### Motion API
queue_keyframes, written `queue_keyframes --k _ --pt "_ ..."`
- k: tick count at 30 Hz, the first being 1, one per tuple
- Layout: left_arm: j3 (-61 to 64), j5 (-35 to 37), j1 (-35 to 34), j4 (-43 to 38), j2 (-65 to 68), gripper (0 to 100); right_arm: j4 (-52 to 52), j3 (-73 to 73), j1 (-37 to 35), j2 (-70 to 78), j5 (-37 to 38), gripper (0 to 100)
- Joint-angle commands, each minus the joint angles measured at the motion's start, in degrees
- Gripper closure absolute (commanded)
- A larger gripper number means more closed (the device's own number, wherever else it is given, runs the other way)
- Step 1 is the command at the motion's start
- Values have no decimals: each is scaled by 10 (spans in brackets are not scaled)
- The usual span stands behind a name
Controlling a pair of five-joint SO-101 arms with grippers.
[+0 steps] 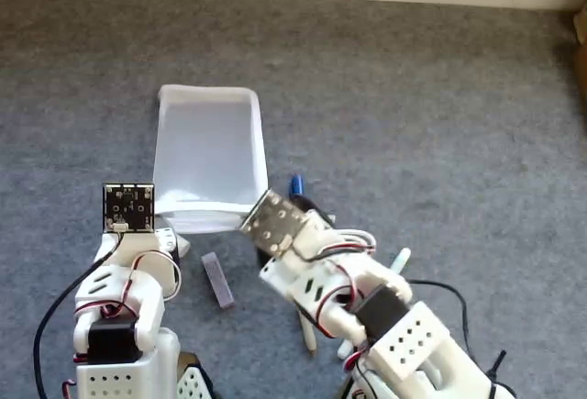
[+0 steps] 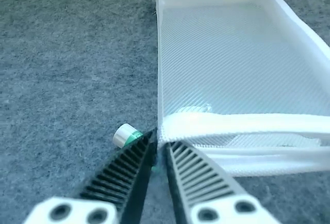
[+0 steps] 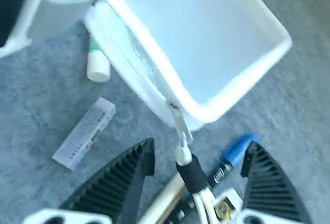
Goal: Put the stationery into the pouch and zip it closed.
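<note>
Black ribbed jaws, two pairs, one per arm.

Left gripper (image 2: 160,139): one. Jaws drawn together to a thin slit, nipping the near corner of the pouch (image 2: 232,64) at its open rim.

Right gripper (image 3: 201,147): one. Jaws spread wide, holding nothing and touching nothing. It hangs over the other near corner of the pouch. In the gap between the jaws are the zip pull (image 3: 180,126) and the pens.

Pouch: one, white mesh, its near end held up off the grey carpet (image 1: 440,96) by the left gripper, mouth open toward the arms, zip undone. Nothing can be made out inside.

Zip pull: one, hanging off the pouch's corner.

Blue-capped pen (image 3: 236,151): one, dark barrel, on the carpet just beside the pouch's corner.

Pale-barrelled pen (image 3: 166,199): one, beside the blue-capped pen, close under the right wrist.

White pen (image 1: 400,260): one, alongside the right arm, apart from the pouch.

Green-and-white tube (image 2: 126,134): one, on the carpet just beside the left jaw tips, outside the pouch.

Grey block (image 1: 217,280): one, small and oblong, on the carpet between the two arms, near the pouch's mouth.
</note>
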Motion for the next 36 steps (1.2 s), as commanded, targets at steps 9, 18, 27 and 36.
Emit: queue_keyframes --k 9,18,27,36 --pt "-36 5 -13 7 -6 994 -133 15 -20 -11 4 735" --pt "-65 6 -10 23 -6 994 -113 -37 -51 109 5 735" --pt "-226 6 35 110 -3 994 95 -159 12 1 -8 735" --pt "-407 6 37 150 217 994 116 -126 93 -44 -40 735"
